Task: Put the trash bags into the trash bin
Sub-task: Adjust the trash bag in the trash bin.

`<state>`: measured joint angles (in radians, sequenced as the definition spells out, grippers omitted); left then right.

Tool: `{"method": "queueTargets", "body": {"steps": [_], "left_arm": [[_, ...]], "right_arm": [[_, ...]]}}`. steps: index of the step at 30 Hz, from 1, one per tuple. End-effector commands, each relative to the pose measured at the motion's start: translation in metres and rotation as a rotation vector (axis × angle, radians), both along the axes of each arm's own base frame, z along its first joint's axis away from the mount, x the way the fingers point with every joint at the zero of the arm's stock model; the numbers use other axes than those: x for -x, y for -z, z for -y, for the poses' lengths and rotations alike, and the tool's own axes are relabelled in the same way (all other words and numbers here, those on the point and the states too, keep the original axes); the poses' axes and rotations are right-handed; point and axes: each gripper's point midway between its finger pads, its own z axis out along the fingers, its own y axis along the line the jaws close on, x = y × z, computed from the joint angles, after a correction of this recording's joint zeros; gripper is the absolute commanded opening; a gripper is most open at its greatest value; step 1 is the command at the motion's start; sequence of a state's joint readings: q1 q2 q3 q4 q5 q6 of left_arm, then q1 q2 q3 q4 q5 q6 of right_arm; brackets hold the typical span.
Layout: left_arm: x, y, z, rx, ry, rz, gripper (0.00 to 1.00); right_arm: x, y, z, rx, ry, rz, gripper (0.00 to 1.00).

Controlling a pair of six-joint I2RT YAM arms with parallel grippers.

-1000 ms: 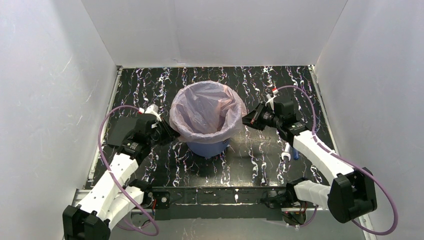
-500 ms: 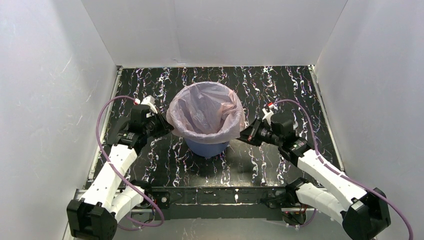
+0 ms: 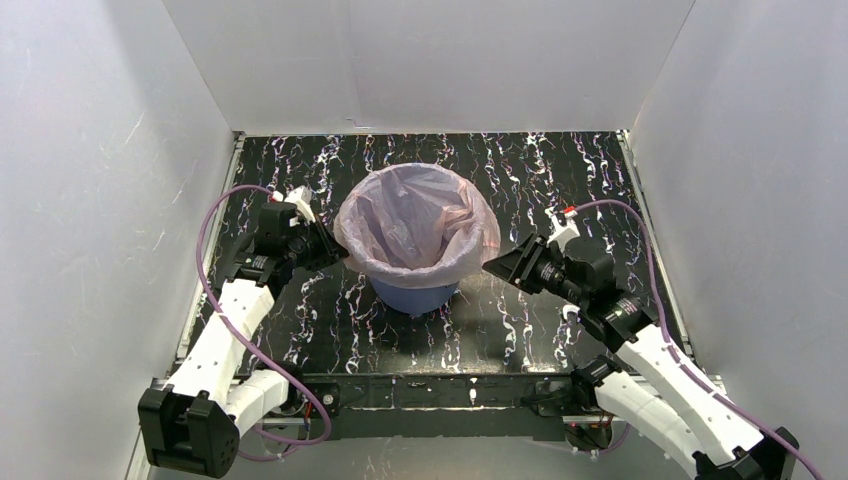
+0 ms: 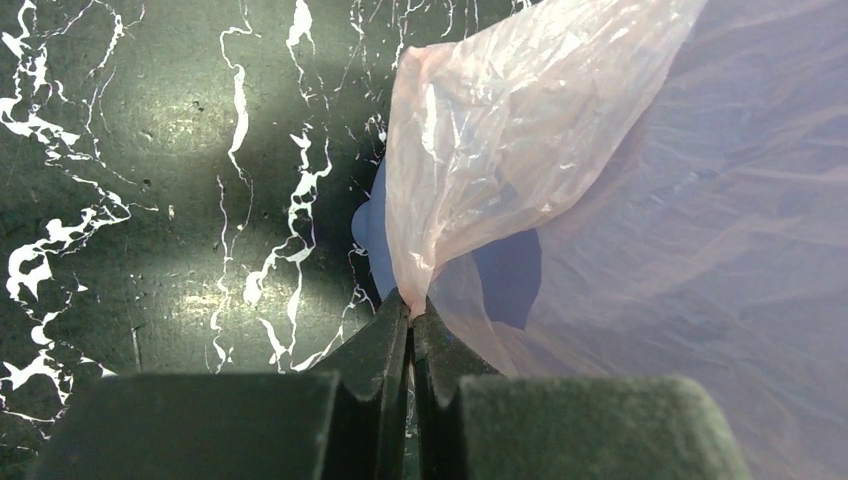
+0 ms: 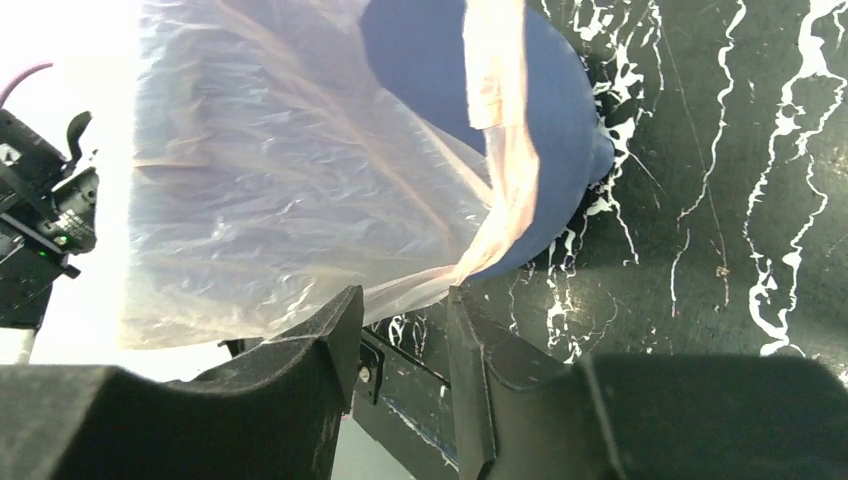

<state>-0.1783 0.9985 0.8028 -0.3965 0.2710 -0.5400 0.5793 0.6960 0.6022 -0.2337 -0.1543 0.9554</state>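
The pale-pink trash bag lines the blue trash bin at the middle of the table, its film folded out over the rim. My left gripper is shut on the bag's left edge; in the left wrist view the film is pinched between the closed fingers, with the bin showing behind it. My right gripper is open just right of the bag. In the right wrist view the bag and the bin lie ahead of the empty jaws.
White walls close in the black marbled table on three sides. A metal rail runs along the near edge by the arm bases. The left arm shows at the far left of the right wrist view.
My right gripper has let go of the bag's right edge, opened and drawn back toward the near right. My left gripper has stayed shut on the bag's left edge, shifting slightly.
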Motion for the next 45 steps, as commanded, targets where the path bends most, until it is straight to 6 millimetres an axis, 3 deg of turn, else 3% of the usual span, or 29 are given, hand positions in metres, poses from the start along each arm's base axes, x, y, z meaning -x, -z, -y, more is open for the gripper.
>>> {"method": "queueTargets", "body": {"steps": [1,8,20,26,33,38,45], "left_arm": [[0.001,-0.018,0.001,0.006,0.028,0.037,0.0],[0.003,-0.021,0.003,0.018,0.036,0.041,0.0],[0.005,-0.019,0.006,0.036,0.039,0.033,0.0],[0.005,-0.021,0.006,0.041,0.039,0.034,0.0],[0.006,-0.021,0.006,0.042,0.037,0.032,0.0],[0.007,-0.019,0.006,0.048,0.035,0.027,0.0],[0.008,-0.019,0.007,0.053,0.034,0.026,0.0]], "right_arm": [[0.0,-0.033,-0.006,-0.107,-0.004,0.057,0.47],[0.009,-0.059,-0.021,-0.366,-0.045,0.049,0.57],[0.015,-0.06,-0.007,-0.496,0.037,0.004,0.71],[0.02,-0.053,-0.021,-0.545,-0.034,-0.067,0.72],[0.02,-0.058,-0.03,-0.583,-0.087,-0.064,0.72],[0.018,-0.06,-0.033,-0.612,-0.1,-0.06,0.64],[0.017,-0.047,-0.031,-0.609,-0.081,-0.089,0.4]]}}
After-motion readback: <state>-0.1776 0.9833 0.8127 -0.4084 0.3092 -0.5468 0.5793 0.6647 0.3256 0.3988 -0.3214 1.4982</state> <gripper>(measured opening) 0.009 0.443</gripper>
